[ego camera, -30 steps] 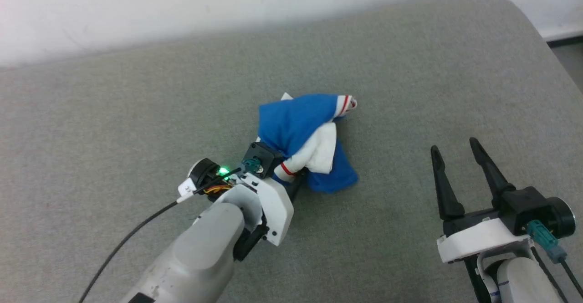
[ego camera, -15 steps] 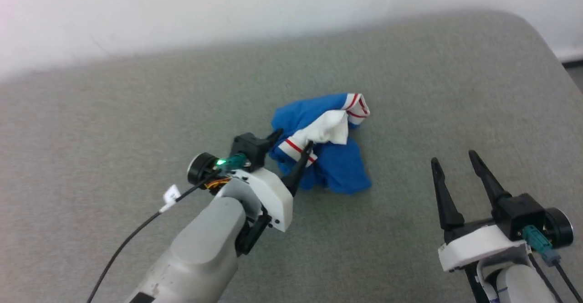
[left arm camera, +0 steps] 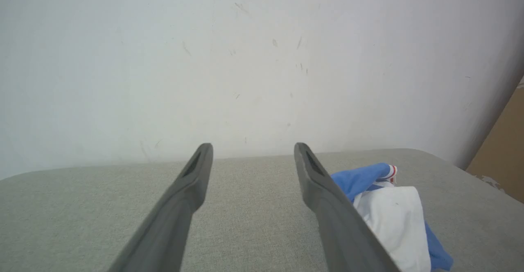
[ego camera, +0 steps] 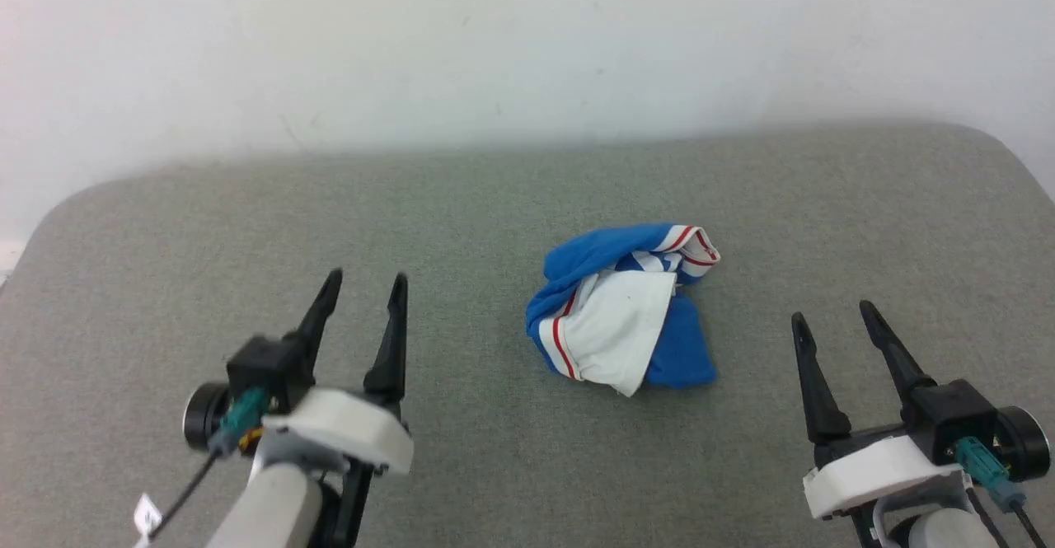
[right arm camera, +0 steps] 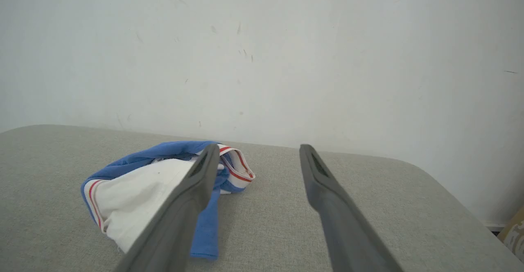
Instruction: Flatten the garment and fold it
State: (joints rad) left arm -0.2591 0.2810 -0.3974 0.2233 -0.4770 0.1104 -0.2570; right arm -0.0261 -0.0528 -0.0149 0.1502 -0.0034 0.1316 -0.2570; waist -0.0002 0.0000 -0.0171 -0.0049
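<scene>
Gaping empty, left pincer (ego camera: pixel 367 276) and right pincer (ego camera: pixel 831 311) flank the garment (ego camera: pixel 614 330), bunched, seemingly sleeve uppermost.

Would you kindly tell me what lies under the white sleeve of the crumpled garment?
Blue fabric pokes out beneath the white sleeve, resting on the grey table top. The rest underneath is covered.

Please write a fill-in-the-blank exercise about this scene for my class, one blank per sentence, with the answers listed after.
1. The garment lies crumpled on the grey surface, blue cloth with a ____ sleeve on top.
2. The thin stripes on its white trim are ____.
3. The left gripper and the right gripper both stand ____, holding nothing.
4. In the head view the garment lies ____ the two grippers.
Answers: white; red; open; between.
</scene>
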